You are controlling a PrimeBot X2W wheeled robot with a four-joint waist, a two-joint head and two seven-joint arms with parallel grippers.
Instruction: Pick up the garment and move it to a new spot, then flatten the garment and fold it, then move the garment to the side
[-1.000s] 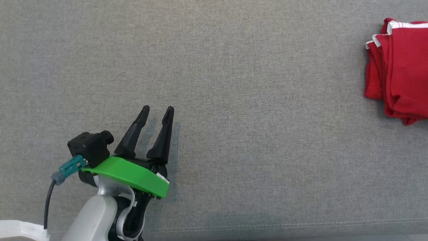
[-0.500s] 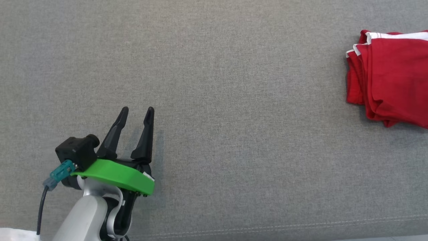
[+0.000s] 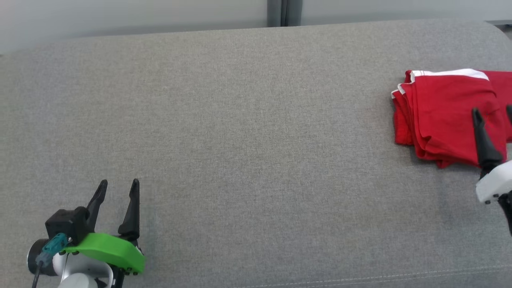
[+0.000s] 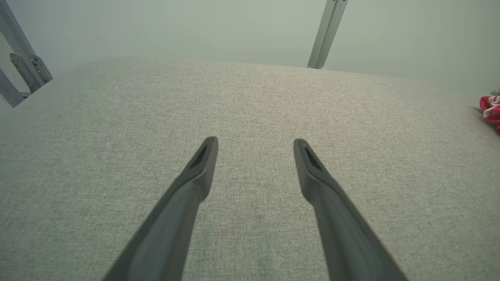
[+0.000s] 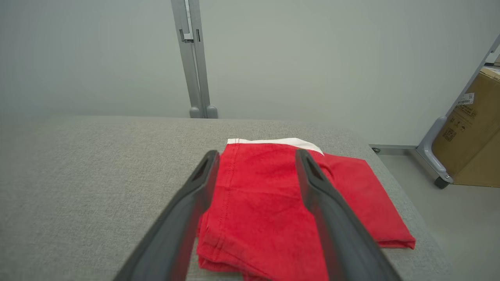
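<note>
Red folded garment [image 3: 440, 116]: a flat stack of red cloth with white trim along its upper edge, laid at the right edge of the head view on the grey woven fabric surface [image 3: 256, 132]. The layered fold edges are turned toward the left of the frame.
Garment in wrist views: seen low and centre in the right wrist view, behind and between the two dark fingers. A small red and white corner is seen at the far right edge of the left wrist view.
Left gripper [image 3: 120, 183]: shown at the lower left of the head view, below it a green plate. Its fingers are spread apart and nothing is held between them. It is placed over bare grey fabric, well apart from the garment.
Right gripper [image 3: 493, 110]: shown at the right edge of the head view, partly cut off by the frame. The fingers are spread wide, released, with nothing gripped. The tips are seen over the garment's lower right part; they are not in contact with the cloth.
Background: a pale wall [image 5: 97, 50] and a grey metal post [image 5: 193, 58] are seen beyond the surface. A brown cardboard box [image 5: 472, 128] is seen at the right edge of the right wrist view.
</note>
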